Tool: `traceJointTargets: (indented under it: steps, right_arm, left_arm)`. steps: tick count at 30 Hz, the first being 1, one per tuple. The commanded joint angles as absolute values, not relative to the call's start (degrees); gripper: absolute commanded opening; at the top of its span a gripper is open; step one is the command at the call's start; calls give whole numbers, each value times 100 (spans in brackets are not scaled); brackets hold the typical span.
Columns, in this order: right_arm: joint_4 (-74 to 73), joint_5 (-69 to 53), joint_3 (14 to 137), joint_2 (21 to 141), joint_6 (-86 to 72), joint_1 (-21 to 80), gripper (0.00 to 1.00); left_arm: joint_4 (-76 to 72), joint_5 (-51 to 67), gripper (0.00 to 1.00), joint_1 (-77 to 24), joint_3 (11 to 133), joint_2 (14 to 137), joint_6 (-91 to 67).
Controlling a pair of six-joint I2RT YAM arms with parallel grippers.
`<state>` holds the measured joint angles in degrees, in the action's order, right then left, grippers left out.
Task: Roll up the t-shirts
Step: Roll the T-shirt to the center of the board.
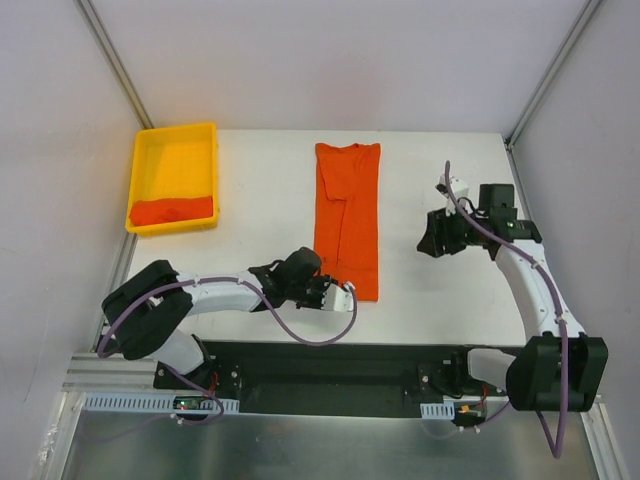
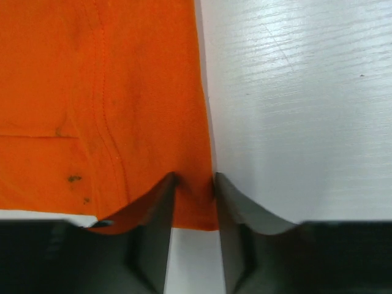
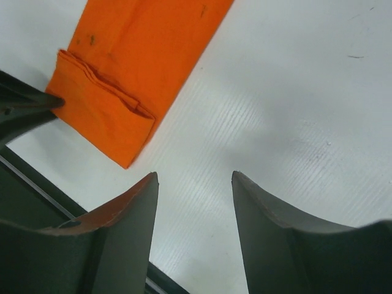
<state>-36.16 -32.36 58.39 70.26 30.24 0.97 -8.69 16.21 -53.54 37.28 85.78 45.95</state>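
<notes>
The shirt lies as a long narrow strip down the middle of the bench, its near end turned over in one short fold. A second shirt sits bunched in the tray at the far left, well apart. My left pincer straddles the strip's near left corner, fingers only narrowly parted with cloth between them, and I cannot tell whether they bite it or merely flank it. My right pincer hangs spread and empty above bare bench to the right of the strip. That lopsidedness is my worry: if I roll from one corner alone, the turn would likely go skew and the roll come out as a cone, or the strip would swing round on the smooth surface. If my hold catches only the top layer, the folded layers could slide apart and undo the narrow strip. A loose first turn would likely spring open once I let go. And bringing my right pincer across carelessly could nudge the strip's edge or knock my left.
</notes>
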Motion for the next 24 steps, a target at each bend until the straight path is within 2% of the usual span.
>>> traceJointTargets:
  steps: [1,2,6,15,24]
  right_arm:
    - [-3149,-3157,5117,6383,3988,324,55]
    - [-2981,-3103,4906,6198,4582,438,55]
    - [-2435,-3006,3756,5092,5799,1446,57]
    - [-2242,-2901,3068,4649,6548,3162,58]
    - [-1855,-2593,2901,5237,6776,4191,67]
  left_arm:
    - [-489,1652,19,-5414,3848,8771,4695]
    - [-214,1748,7,-5397,4232,8824,4485]
    - [1088,2802,0,-5186,5061,9087,3780]
    - [1546,4190,0,-4835,5440,9307,2567]
    - [1573,5220,0,-4035,5985,9957,1556]
